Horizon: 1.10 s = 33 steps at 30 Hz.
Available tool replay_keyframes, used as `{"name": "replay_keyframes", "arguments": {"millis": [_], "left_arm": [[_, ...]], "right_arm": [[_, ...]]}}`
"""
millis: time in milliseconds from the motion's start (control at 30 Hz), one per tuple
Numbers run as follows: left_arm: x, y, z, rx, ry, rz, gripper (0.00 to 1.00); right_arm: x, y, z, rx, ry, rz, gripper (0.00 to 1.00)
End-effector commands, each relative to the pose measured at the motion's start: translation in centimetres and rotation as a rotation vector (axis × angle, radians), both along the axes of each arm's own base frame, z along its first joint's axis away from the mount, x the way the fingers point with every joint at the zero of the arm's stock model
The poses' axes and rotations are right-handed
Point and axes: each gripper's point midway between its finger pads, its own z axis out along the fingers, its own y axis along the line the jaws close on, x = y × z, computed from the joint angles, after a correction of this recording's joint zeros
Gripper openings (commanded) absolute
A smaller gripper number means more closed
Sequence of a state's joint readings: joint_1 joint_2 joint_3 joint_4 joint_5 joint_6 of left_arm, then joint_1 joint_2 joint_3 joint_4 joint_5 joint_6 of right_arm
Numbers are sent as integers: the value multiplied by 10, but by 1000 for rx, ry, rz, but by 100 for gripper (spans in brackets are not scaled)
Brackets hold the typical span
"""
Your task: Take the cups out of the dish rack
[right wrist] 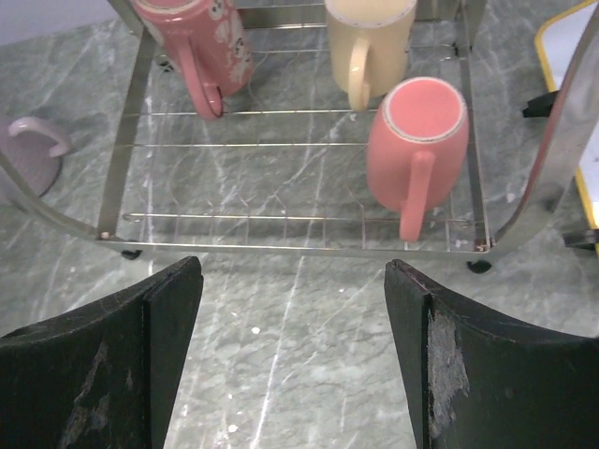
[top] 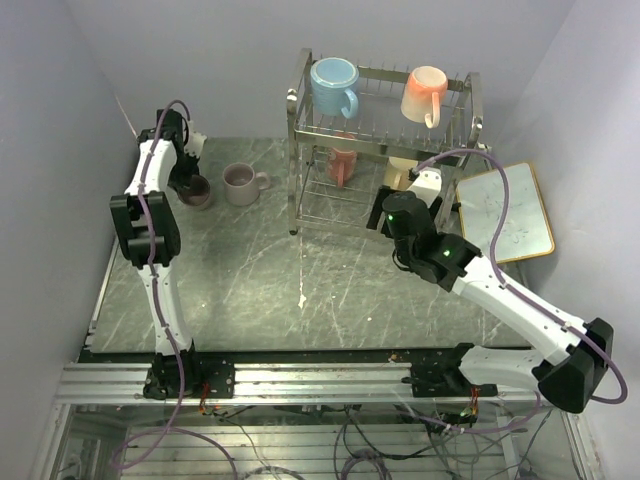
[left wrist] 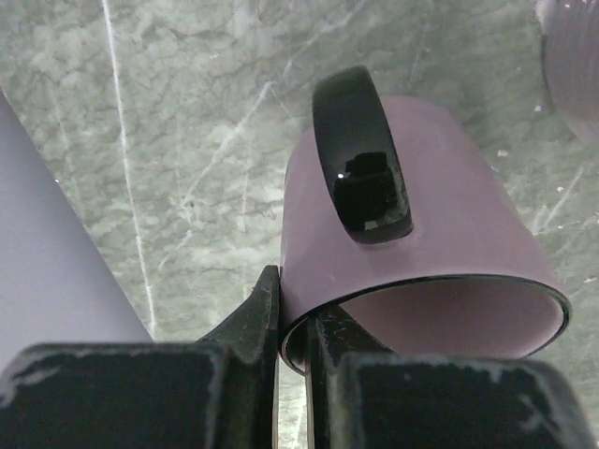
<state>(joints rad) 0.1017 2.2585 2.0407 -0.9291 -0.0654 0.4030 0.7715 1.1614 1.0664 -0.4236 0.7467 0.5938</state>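
The chrome dish rack [top: 300, 130] stands at the back middle. Its top tier holds a light blue mug [top: 335, 85] and a peach-orange mug [top: 425, 93]. The lower tier holds a red-pink patterned mug [right wrist: 201, 42], a pale yellow mug [right wrist: 370, 42] and a salmon mug [right wrist: 416, 140]. My right gripper [right wrist: 293, 318] is open wide and empty, just in front of the lower tier's front wire [right wrist: 299, 248]; it also shows in the top view [top: 418, 192]. My left gripper [left wrist: 292, 318] is shut on the rim of a mauve mug [left wrist: 440, 224] at the far left [top: 195, 190], one finger inside it. A second mauve mug [top: 240, 183] stands beside it.
A gold-framed whiteboard [top: 505, 210] lies right of the rack, close to my right arm. The grey wall runs along the left, close to my left gripper. Open marble tabletop [top: 300, 290] lies in front of the rack.
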Motion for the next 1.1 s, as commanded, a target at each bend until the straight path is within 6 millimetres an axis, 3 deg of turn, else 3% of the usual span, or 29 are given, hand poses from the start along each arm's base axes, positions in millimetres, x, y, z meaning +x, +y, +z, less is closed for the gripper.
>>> {"name": "replay_keyframes", "arguments": {"millis": [0, 233, 400, 667, 700, 800, 867, 933, 1067], "left_arm": [[12, 9, 2, 24, 1, 19, 7], [26, 14, 17, 50, -106, 41, 26], [32, 17, 48, 73, -210, 39, 55], [29, 12, 108, 50, -347, 38, 57], [26, 11, 120, 41, -375, 35, 57], [14, 3, 157, -17, -453, 13, 79], [-1, -8, 173, -74, -471, -28, 88], [-20, -26, 181, -142, -462, -94, 92], [-61, -51, 175, -240, -395, -166, 92]], "right_arm": [[6, -21, -10, -113, -2, -68, 79], [23, -38, -17, -160, -9, -100, 80], [29, -51, -37, -197, 16, -118, 81], [38, -61, -50, -233, 10, -128, 82], [40, -63, -52, -239, 13, -130, 82], [48, -75, -56, -226, 22, -140, 81], [53, -79, -61, -210, 31, -135, 80], [59, -85, -68, -204, 47, -138, 77], [67, -87, -86, -228, 87, -139, 73]]}}
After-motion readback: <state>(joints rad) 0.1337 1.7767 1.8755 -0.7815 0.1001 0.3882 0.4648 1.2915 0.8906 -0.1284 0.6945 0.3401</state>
